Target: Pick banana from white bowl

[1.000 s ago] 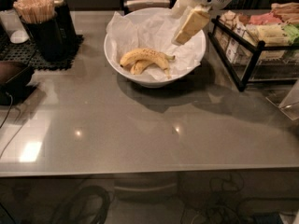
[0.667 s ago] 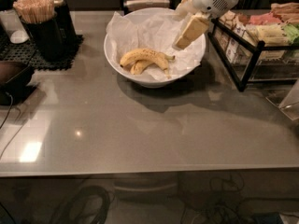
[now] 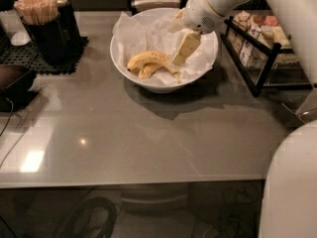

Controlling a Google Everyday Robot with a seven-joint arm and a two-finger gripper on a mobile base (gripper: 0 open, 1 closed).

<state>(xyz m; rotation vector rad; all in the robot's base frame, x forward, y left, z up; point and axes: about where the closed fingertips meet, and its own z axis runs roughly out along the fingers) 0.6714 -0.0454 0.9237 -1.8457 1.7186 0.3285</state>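
The white bowl [image 3: 153, 83] stands at the back middle of the grey table, lined with white paper. Two yellow bananas lie in its left half: the longer curved, speckled banana [image 3: 148, 58] on top, and a shorter one [image 3: 146, 72] tucked under its front side. My gripper [image 3: 181, 34] reaches down into the bowl from the upper right. It is open and empty. Its lower finger [image 3: 186, 46] hangs just right of the banana's right end, without holding it.
A black wire rack [image 3: 257, 53] with packaged snacks stands right of the bowl. A black holder with wooden stir sticks [image 3: 38, 19] sits on a black mat at the back left. A dark dish [image 3: 12, 81] is at the left edge. My white arm covers the right side.
My gripper has moved down and to the left inside the bowl, closer to the bananas. The bananas and the bowl have not moved.
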